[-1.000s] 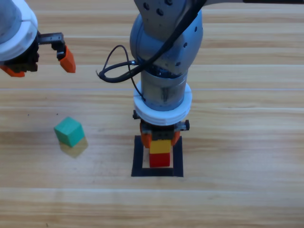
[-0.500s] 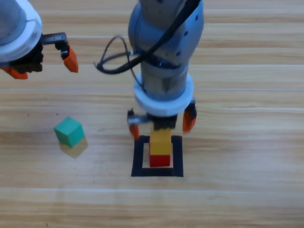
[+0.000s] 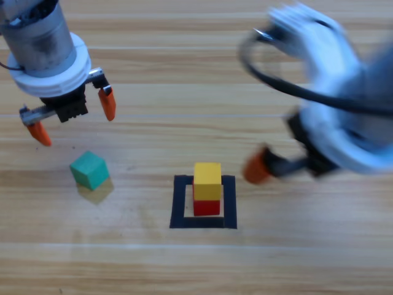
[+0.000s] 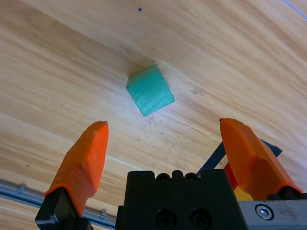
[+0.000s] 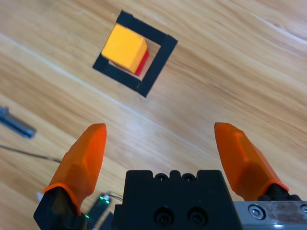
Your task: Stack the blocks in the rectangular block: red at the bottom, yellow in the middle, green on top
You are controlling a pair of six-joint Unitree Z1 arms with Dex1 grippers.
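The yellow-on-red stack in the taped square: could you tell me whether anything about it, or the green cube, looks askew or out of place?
Nothing stands out. The yellow cube sits squarely on the red cube inside the black tape square. The green cube rests flat on the table, turned at an angle, which isn't a fault.

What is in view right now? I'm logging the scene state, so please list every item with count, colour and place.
yellow cube: one, yellow, on top of the red cube inside the tape square.
red cube: one, red, on the bare wood inside the tape square.
green cube: one, teal-green, alone on the table left of the square.
tape square: one, black outline, centre of the table.
table: one, light wood.
left gripper: one, orange jaws open, above the green cube.
right gripper: one, orange jaws open and empty, right of the stack.
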